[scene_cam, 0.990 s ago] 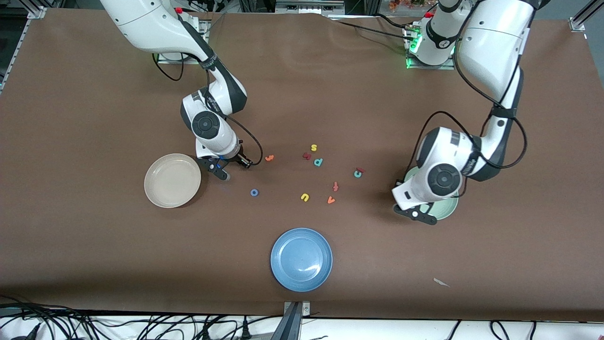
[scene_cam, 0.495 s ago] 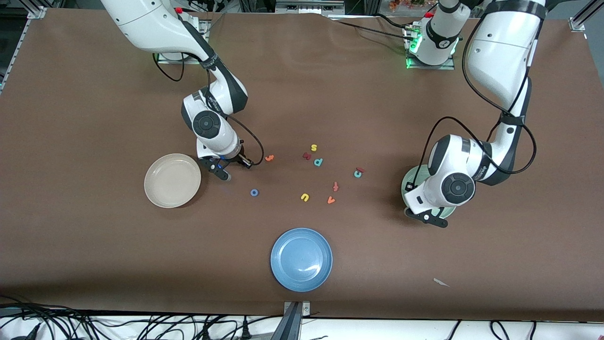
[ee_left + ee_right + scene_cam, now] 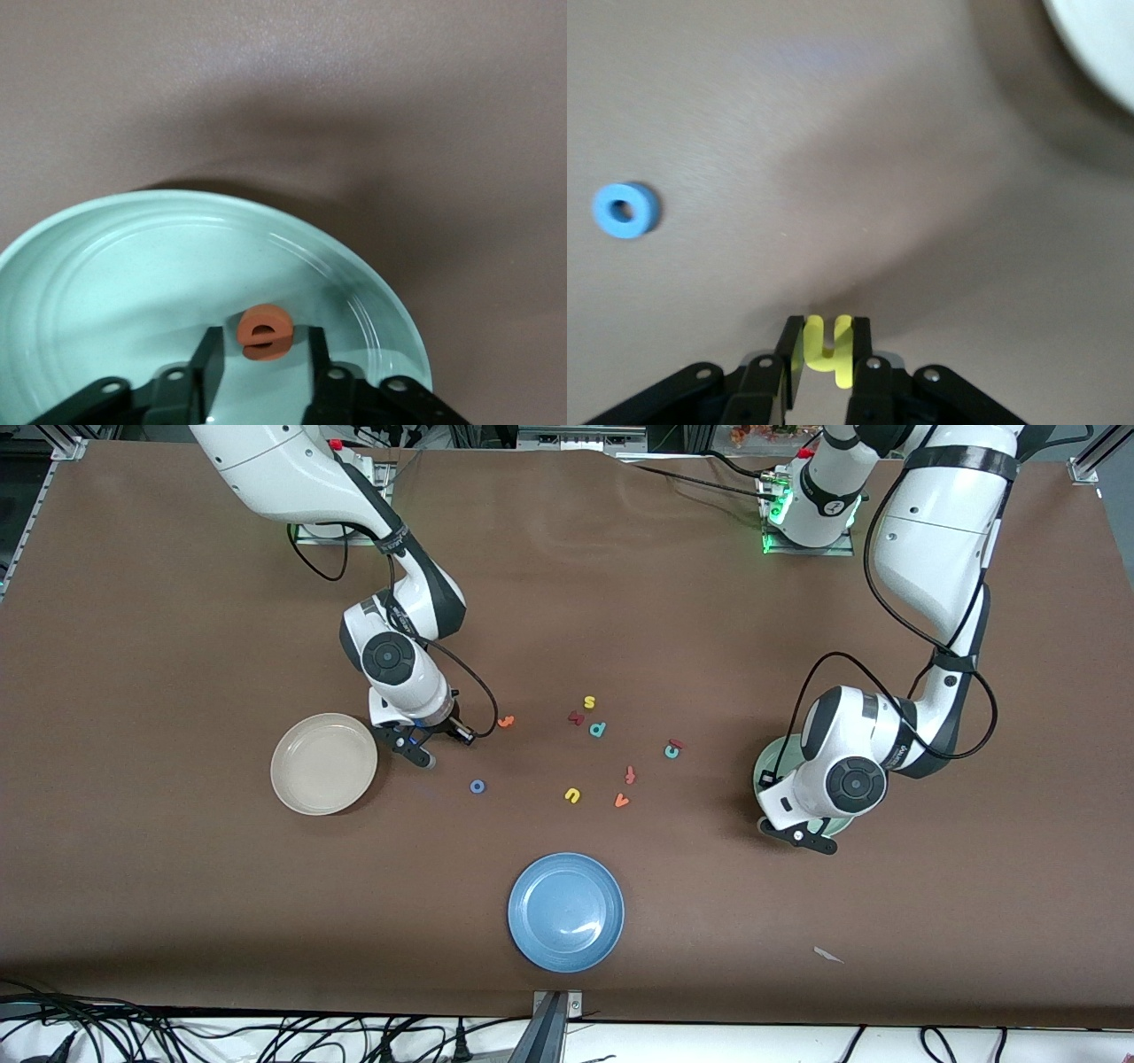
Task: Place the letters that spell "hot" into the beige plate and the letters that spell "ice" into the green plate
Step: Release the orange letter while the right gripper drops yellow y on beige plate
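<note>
Fingers of the right gripper (image 3: 826,347) pinch the yellow h (image 3: 830,350), just beside the beige plate (image 3: 301,802); left gripper (image 3: 259,354) fingers stand apart around the orange e (image 3: 264,331) in the green plate (image 3: 106,266).

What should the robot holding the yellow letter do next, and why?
Probably lift and carry it over the beige plate. The right gripper has its fingers shut on the yellow h, down at the table beside that plate, which looks empty.

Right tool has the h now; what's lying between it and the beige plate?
Nothing: the front view shows only bare brown table between the right tool, shut on the yellow h, and the beige plate beside it.
</note>
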Action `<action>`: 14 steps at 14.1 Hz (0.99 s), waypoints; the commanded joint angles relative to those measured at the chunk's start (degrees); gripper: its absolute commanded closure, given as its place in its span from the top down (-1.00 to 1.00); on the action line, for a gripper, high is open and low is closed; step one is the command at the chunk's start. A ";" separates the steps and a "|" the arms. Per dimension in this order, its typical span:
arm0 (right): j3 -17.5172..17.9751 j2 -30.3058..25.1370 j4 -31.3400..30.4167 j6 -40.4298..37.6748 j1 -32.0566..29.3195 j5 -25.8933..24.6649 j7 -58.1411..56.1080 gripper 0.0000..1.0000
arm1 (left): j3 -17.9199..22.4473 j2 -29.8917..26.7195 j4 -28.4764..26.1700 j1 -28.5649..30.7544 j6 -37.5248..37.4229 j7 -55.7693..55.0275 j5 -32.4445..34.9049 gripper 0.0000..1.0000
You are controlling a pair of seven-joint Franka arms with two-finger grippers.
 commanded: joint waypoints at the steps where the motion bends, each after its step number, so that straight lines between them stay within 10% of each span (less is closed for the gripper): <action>1: -1.81 -3.76 1.55 -7.09 -0.22 -0.85 -7.88 -0.82 | -0.73 -2.89 -0.17 0.51 -0.89 1.24 1.40 0.98; 14: -18.33 -8.97 -4.86 -7.92 -0.48 0.38 -48.60 -0.81 | -2.75 -5.90 2.03 -8.37 -2.74 1.15 1.57 1.00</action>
